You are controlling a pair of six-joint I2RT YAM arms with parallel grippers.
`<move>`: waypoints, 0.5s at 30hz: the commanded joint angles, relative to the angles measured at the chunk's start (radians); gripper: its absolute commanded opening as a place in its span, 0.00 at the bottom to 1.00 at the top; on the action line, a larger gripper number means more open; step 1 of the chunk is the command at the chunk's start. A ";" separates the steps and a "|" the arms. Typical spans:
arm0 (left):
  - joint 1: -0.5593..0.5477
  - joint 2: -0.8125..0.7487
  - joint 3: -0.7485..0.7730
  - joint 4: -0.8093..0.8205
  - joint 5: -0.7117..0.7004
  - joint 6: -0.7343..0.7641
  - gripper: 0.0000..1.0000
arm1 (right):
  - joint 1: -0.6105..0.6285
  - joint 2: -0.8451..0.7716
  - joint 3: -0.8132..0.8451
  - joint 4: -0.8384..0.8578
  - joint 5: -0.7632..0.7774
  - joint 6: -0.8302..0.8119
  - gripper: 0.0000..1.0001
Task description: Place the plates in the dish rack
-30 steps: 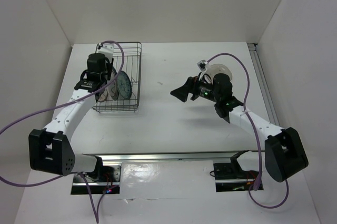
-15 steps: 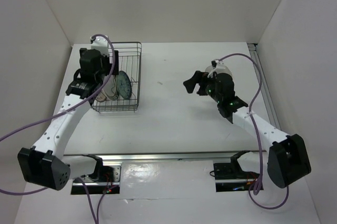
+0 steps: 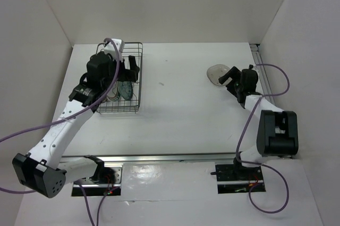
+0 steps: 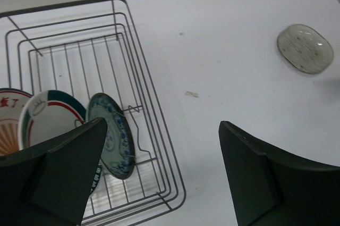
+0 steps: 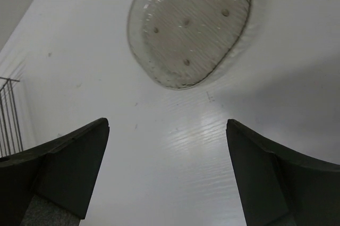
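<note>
Lying just ahead of spread right tool (image 5: 167, 170): grey plate (image 5: 188, 26) | left tool (image 4: 162, 130) spread too

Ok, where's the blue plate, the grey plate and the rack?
blue plate (image 4: 112, 133), left wrist view, its patterned face.
grey plate (image 5: 190, 26), right wrist view, its middle.
dish rack (image 4: 151, 93), left wrist view, its right rim wire.

table (image 3: 175, 98): white | dish rack (image 3: 119, 111): far-left | pale grey plate (image 3: 217, 73): right, lying flat
</note>
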 commanded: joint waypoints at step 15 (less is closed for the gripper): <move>-0.025 -0.042 0.016 0.029 0.037 -0.072 1.00 | -0.031 0.362 0.333 -0.133 0.225 0.164 0.83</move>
